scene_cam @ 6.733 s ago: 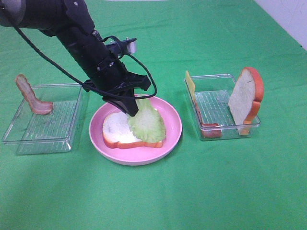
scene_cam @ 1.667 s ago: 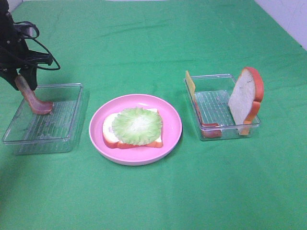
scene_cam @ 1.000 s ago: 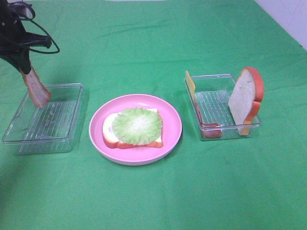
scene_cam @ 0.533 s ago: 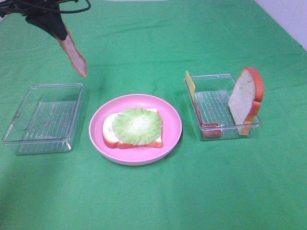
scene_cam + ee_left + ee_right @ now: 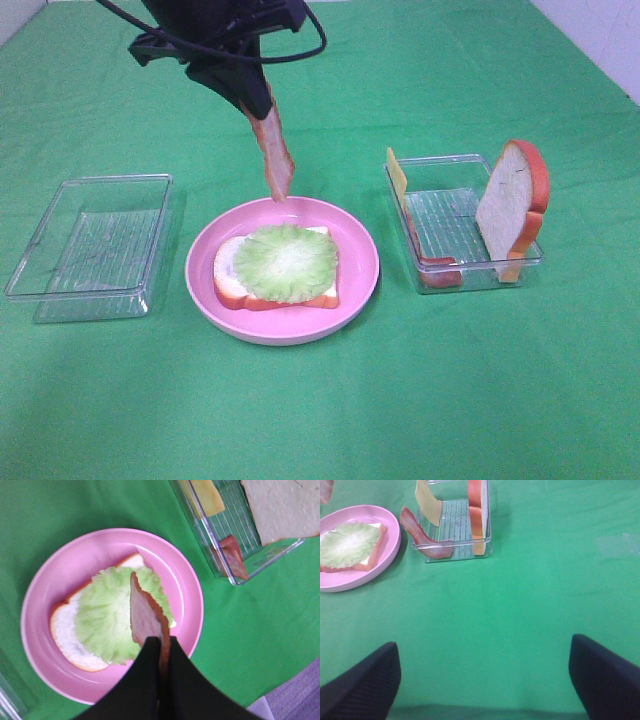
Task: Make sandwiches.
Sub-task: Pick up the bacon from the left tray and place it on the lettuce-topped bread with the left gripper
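Across the green tabletop (image 5: 400, 400) sit two clear ribbed trays with a round pink plate (image 5: 360, 262) between them. The left tray (image 5: 90, 300) lies well apart from the arm. The right tray (image 5: 470, 277) holds an upright bread slice (image 5: 510, 205), white with an orange-red crust, leaning at its right end. A thin yellow cheese slice (image 5: 397, 175) stands against the tray's left wall, and a second bacon strip (image 5: 422, 542) rests along that same side, its lower end on the tray floor.

On the plate lies the other bread slice (image 5: 228, 277), flat, with a pale green lettuce leaf (image 5: 287, 262) spread over most of it.

Above the far side of the plate the left claw (image 5: 255, 100) is clamped on the top end of a pink-red bacon strip (image 5: 272, 150). The strip hangs slanting downward. From the left wrist camera it shows directly over the lettuce, and in the high view its free end is clear of the leaf.

The right claw (image 5: 482, 647) hangs over bare green cloth near the right tray, its two dark fingers (image 5: 365, 680) spread wide apart with nothing between them.
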### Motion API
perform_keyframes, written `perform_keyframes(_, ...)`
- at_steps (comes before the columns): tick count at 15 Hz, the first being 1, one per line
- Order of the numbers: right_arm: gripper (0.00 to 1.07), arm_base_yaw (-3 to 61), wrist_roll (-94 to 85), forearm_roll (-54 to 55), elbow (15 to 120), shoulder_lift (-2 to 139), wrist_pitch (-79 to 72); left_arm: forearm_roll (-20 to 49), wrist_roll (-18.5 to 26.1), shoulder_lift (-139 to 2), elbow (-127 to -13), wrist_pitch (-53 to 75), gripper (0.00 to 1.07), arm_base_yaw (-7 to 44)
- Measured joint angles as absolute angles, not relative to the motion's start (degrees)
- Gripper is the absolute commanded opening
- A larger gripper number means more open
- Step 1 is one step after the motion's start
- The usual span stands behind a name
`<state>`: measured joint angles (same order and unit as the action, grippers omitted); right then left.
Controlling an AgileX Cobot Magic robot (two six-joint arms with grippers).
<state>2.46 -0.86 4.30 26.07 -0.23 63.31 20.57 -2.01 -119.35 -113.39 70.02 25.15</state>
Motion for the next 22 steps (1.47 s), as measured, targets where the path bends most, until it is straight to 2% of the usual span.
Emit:
perform_keyframes(6,0.87,2.46,-0.86,4.30,26.07,-0.23,63.31,21.89,-2.01,-124.96,-113.39,69.90,0.00,32.49)
perform_keyframes(14,0.87,2.46,-0.86,4.30,26.07,-0.23,63.31,22.40,-2.01,-128.69,-113.39,69.27,0.00,33.69)
perform_keyframes(16,0.87,2.46,-0.86,4.30,26.07,-0.23,63.31,19.94,-2.01,-129.14,-113.39,68.75,0.00,33.69)
perform_keyframes(17,0.87,2.46,-0.86,4.30,26.07,-0.23,63.31,15.81,-2.64,-129.32,-113.39,68.75,0.00,33.69)
perform_keyframes(22,0.87,2.46,-0.86,4.30,26.07,-0.23,63.31,9.05,-8.42,-129.32,-113.39,69.44,0.00,33.69)
